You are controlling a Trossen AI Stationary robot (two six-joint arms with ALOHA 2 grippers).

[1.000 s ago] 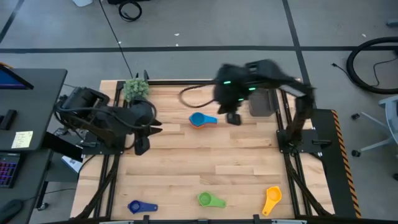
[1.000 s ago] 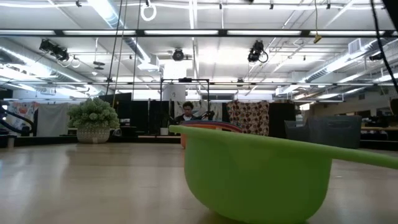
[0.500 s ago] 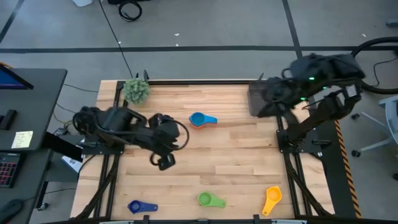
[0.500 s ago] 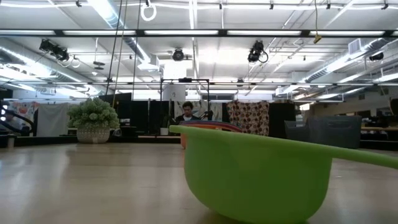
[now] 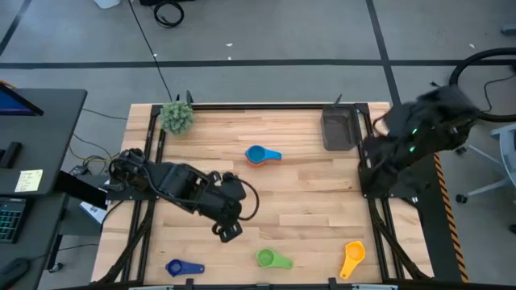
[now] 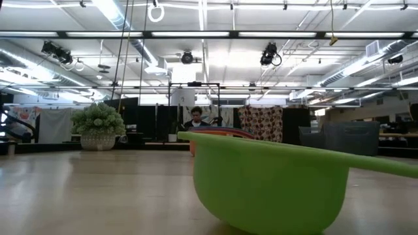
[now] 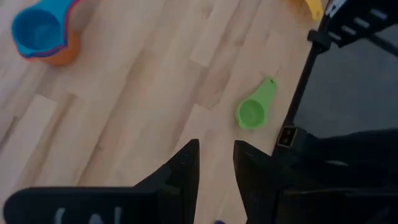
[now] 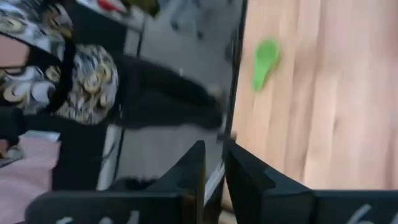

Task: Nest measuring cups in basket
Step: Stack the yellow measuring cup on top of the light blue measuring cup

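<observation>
Left gripper (image 5: 228,232): parted by a modest gap, empty, poised over bare wood left of centre. Seen past its fingers (image 7: 185,171) in the wrist view, the green cup (image 7: 252,112) ahead, near the table's front edge. Probably lining up on that cup as the next pick.

Right gripper (image 8: 214,177): parted by only a narrow slit, nothing in it, off beyond the table's right edge near the basket (image 5: 339,113).

Around the left gripper:
- green cup (image 5: 268,258) closest, bowl up, handle pointing right;
- dark blue cup (image 5: 182,267) at the front left;
- yellow cup (image 5: 352,256) at the front right;
- nested stack (image 5: 256,155), light blue on top, orange showing underneath, mid-table and well apart from the basket;
- plant ball (image 5: 176,117) at the back left corner.

Basket dark inside, apparently with no cup in it. So: nesting begun on the table, three loose cups to add, nothing binned.

Risks from here, as judgement:
- nudging the green cup off the front edge, given how near the edge it lies and how easily a light scoop skids under a finger;
- pinching the thin handle off-centre and swinging the bowl on the lift;
- dropping a larger cup onto a smaller one, leaving the stack perched, not seated;
- toppling the tall stack on the carry to a basket barely wider than one cup.
</observation>
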